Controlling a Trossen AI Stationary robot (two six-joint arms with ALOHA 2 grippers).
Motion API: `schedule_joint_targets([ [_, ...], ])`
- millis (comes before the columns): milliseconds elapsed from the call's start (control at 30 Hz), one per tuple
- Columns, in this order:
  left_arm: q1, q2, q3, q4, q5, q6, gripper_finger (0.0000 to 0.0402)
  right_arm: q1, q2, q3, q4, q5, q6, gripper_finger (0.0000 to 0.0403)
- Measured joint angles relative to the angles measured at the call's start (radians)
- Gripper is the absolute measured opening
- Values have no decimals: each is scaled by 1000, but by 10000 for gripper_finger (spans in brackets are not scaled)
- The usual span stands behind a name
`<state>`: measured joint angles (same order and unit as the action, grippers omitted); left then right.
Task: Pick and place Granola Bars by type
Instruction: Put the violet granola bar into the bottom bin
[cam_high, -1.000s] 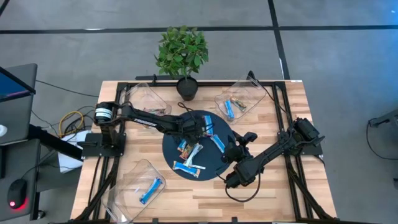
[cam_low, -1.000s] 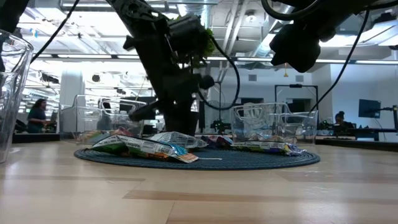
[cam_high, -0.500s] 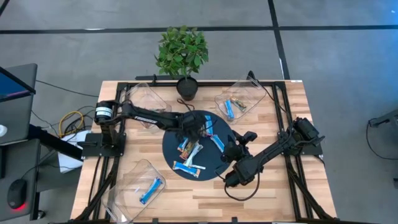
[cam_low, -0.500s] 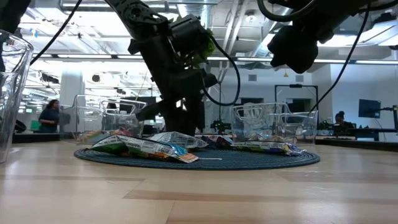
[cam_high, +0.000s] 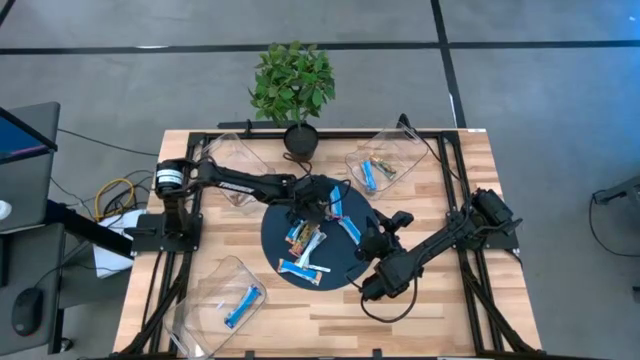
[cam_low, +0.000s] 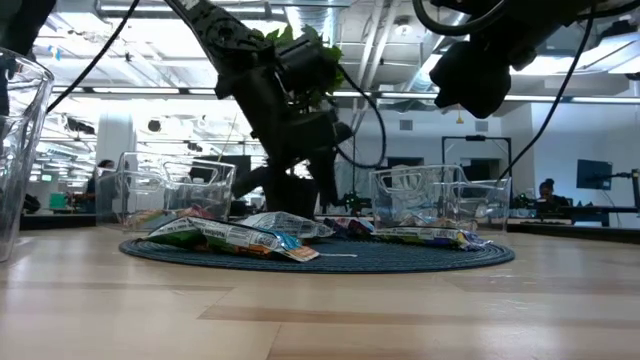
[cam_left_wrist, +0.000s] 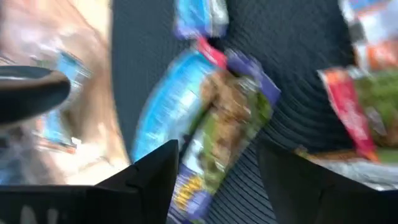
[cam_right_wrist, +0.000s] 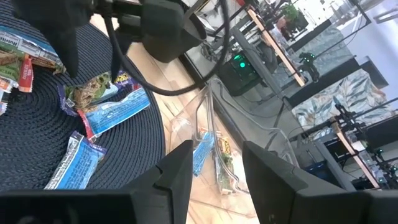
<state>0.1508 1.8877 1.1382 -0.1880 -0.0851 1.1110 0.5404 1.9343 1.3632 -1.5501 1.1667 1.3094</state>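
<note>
Several granola bars lie flat on a dark round mat (cam_high: 272, 232) in the middle of the table. My left gripper (cam_high: 322, 208) hangs open just above the mat's far part. In the left wrist view its fingers stand on either side of a blue, green and purple bar (cam_left_wrist: 211, 118), (cam_high: 337, 202), which lies flat on the mat. My right gripper (cam_high: 381, 238) hovers open over the mat's right edge, with nothing between its fingers (cam_right_wrist: 180, 171). More bars lie toward the mat's near side: a blue-and-white one (cam_high: 300, 268) and a mixed cluster (cam_high: 305, 240).
Three clear bins stand around the mat. The far-right bin (cam_high: 385, 165) holds a few bars, the near-left one (cam_high: 230, 300) holds a blue bar, and another (cam_high: 235, 165) stands at the far left. A potted plant (cam_high: 298, 95) stands at the far edge.
My left gripper has opened its fingers, which were shut a second ago. It has also shifted a little toward the table's right edge, over the mat's far part. The bars on the mat lie where they were.
</note>
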Motion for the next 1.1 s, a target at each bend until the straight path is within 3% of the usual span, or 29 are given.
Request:
schedule_joint_targets([
  [533,26,79,106,-92,3,-85,213,-32,0,-3,25,-20,-35,134],
  [867,47,79,108,-98,37,-127,138,-32,0,-3,29,-23,-35,134],
  [1100,47,79,108,-74,52,-107,131,-32,0,-3,29,-23,-38,134],
])
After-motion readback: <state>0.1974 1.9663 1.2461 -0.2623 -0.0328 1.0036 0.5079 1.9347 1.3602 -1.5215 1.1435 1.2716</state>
